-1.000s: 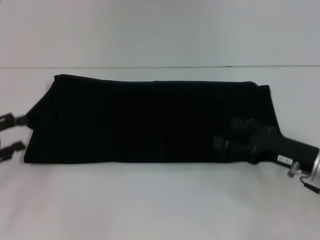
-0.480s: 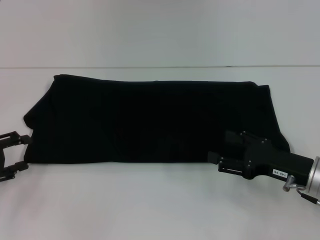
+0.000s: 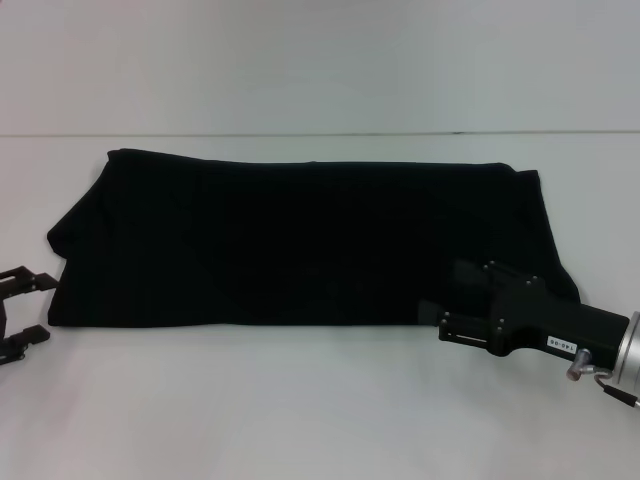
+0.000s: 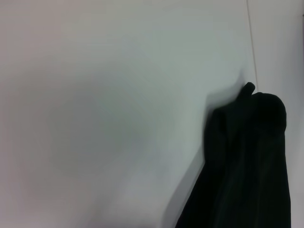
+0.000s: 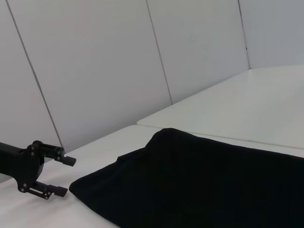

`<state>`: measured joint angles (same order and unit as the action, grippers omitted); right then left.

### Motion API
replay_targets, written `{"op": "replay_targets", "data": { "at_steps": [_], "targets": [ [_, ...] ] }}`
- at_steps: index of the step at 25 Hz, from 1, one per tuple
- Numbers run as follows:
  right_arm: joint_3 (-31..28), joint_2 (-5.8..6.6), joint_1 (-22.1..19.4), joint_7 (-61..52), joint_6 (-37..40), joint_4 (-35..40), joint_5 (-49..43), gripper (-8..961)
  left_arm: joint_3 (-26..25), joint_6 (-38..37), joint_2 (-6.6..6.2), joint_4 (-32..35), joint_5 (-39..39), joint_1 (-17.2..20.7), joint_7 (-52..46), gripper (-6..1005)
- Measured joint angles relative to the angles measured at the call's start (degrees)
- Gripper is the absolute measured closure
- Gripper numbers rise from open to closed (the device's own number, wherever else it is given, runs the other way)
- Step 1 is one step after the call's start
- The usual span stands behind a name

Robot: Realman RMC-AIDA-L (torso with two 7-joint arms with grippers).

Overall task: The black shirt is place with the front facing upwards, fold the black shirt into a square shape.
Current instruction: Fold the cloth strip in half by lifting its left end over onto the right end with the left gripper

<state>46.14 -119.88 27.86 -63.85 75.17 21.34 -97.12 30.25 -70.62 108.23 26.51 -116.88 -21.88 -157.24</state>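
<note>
Lab: bare white table (image 3: 300, 400), panelled walls (image 5: 95, 71)

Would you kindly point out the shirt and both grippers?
Shirt (image 3: 300, 240), head view, middle of the folded cloth.
Left gripper (image 3: 30, 305), head view, between its open fingertips.
Right gripper (image 3: 442, 296), head view, between its fingertips.

The black shirt (image 3: 300, 240) is matt cloth on a smooth white table (image 3: 300, 400); the right hand (image 3: 438, 320) looks matt black.

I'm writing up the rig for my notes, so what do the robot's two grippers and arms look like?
Both grippers are matte black and boxy, with small screws and two straight parallel fingers. The right gripper carries a small white label with dark print and joins a silver metal wrist with a thin cable. Only the forked front of the left gripper shows.
</note>
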Motion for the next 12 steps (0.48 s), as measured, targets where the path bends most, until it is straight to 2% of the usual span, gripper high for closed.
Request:
{"op": "replay_targets", "data": {
  "at_steps": [12],
  "targets": [
    [0.24, -0.08, 0.33, -0.51, -0.49, 0.02, 0.00, 8, 0.43, 1.68, 0.47, -0.54, -0.33, -1.36, 0.33, 274]
  ]
}}
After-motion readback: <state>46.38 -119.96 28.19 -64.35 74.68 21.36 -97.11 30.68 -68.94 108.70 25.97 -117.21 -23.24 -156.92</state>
